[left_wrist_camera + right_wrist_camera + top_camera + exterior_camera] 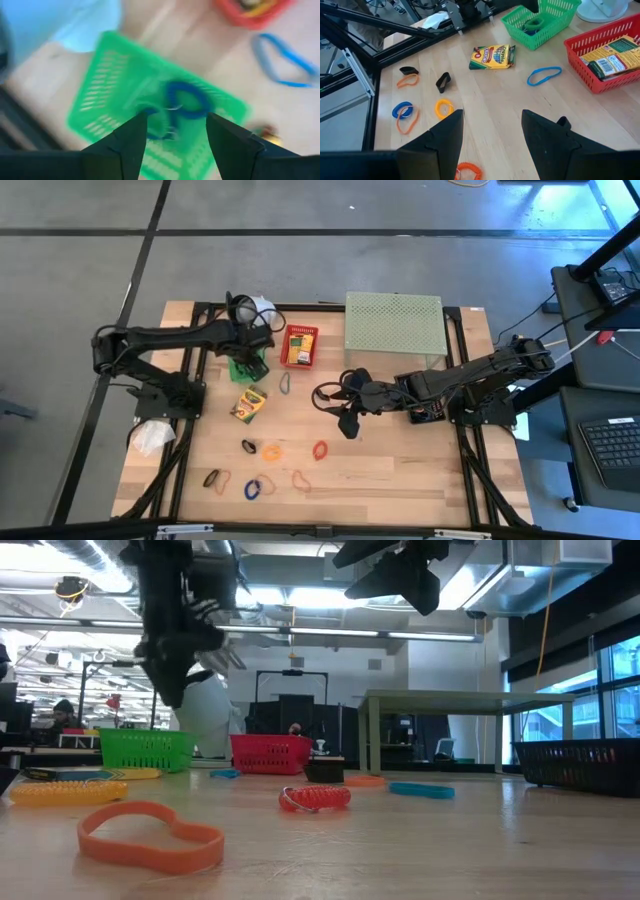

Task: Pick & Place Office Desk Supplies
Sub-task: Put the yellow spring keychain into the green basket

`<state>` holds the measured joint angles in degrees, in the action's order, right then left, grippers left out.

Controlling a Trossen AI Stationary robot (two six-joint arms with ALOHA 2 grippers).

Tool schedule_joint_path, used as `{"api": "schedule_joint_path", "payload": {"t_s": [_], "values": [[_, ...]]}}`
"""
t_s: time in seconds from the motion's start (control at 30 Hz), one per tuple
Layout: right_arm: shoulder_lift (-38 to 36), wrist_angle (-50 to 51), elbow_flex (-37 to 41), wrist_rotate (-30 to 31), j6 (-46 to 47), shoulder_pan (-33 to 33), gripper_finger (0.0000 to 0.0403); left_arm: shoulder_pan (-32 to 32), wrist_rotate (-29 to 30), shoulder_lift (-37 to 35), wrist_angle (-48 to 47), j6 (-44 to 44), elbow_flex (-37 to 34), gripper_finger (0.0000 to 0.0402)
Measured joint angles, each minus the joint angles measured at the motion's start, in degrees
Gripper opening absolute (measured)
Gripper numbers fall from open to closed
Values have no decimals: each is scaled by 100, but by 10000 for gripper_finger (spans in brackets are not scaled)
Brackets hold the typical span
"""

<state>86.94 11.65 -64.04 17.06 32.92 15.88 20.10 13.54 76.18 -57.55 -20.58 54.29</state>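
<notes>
From the table-level camera I am looking past an orange band [150, 837] lying nearest the lens, a red coiled band [315, 798] behind it, and farther back a green basket [146, 749] and a red basket [271, 752]; what sits inside them is hidden from here by their walls. On the overhead feed I am seeing more loose bands scattered along the near edge of the table [400, 470], too small for me to sort by shape. My right gripper [347, 417] is hovering above the middle of the table with its fingers parted and nothing between them; below it in its wrist feed are a crayon box [492, 56] lying flat, a blue band [543, 75] beside it, and the red basket holding another crayon box [612, 56], cut off at the frame edge. My left gripper [250, 345] is hanging over the green basket, fingers spread and gripping nothing. Its wrist feed is smeared, so I am only making out a blue coil [182, 102] lying inside the basket, and I cannot tell whether the fingers are touching it.
</notes>
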Motion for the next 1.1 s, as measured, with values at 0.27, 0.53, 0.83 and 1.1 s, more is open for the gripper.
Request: {"api": "schedule_joint_path", "payload": {"t_s": [0.27,0.53,0.83,1.1], "values": [[0,1,-1,-114,-28,39,204,-788,-1831,0,-60,1157,205,192],[0,-1,-1,-120,-32,139,204,-2630,-1693,0,137,1814,205,192],[0,-5,-1,-98,-28,155,204,-4113,-907,206,1804,645,205,195],[0,-25,-1,-98,97,160,204,-4766,-691,1215,1901,330,203,202]]}}
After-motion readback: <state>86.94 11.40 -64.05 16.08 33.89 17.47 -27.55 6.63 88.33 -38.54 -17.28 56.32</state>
